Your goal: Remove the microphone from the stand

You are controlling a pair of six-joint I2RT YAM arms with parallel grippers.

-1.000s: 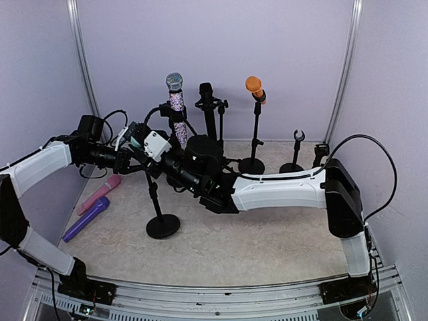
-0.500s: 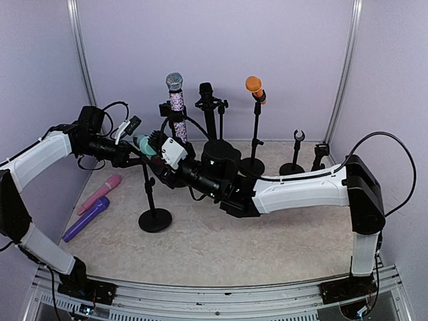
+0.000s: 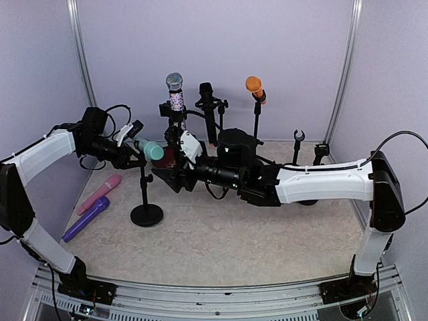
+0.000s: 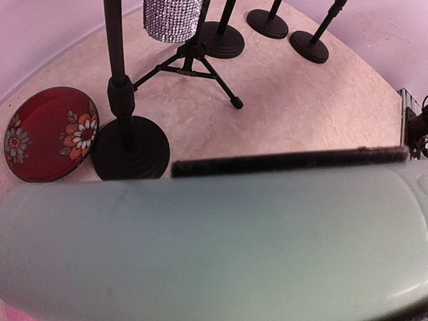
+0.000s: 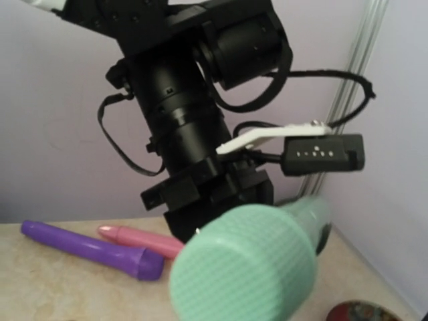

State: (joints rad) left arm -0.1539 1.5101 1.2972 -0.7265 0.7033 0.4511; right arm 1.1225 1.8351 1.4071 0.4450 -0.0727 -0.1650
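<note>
The main danger is that the stand (image 3: pixel 144 190) tips over. If its clip does not release the mic (image 3: pixel 152 150) when I pull it, the light pole goes with it. The right gripper (image 3: pixel 162 175) is just beside the pole, at its 3 o'clock, and it is wide open. The left gripper seems closed, but I cannot tell if it is on the mic's body or on the stand's top, just under the mic. The mic is mint green and smooth, with a round mesh head. It lies almost horizontal at the stand's top, at 10 o'clock on the table.
</note>
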